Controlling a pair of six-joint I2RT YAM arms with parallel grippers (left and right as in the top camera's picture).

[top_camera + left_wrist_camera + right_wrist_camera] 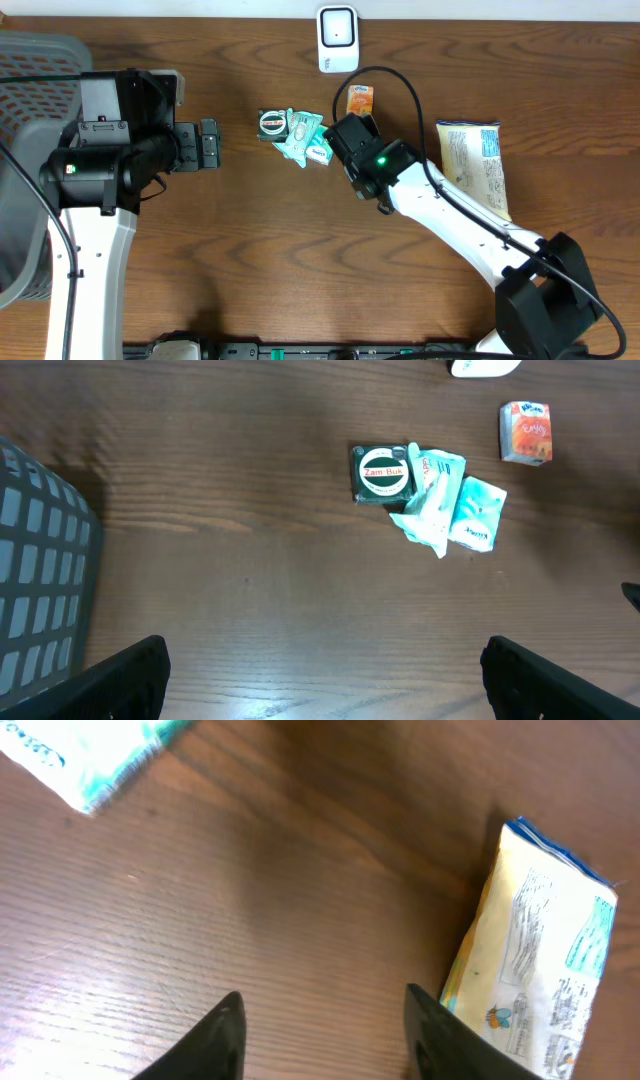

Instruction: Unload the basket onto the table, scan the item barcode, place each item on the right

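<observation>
Far left, the grey basket (pixel 30 90) sits beside and behind the left fingers. The left gripper (pixel 322 685) hovers with its fingers spread as wide as they go and nothing between them.

Ahead of those fingers and to their right is the Zam-Buk tin (pixel 383 475), touching the teal packets (pixel 450 510). The orange box (pixel 526 433) lies further right, apart from the pile.

The right gripper (pixel 325 1035) is low over the table (pixel 240 250), fingers partly apart and holding nothing, only bare wood between them.

Judged step: between items, nothing picked up for scanning yet. I can't tell which item is meant. The snack bag is the likely one, lying ahead-right of the right fingers. The next move calls for centring over the bag, closing on it, then carrying it barcode-out to the scanner (pixel 337 38) beyond the fingers.

In the way: the snack bag (pixel 478 165) crowds the right finger's outer side, and I can't tell if it touches.
</observation>
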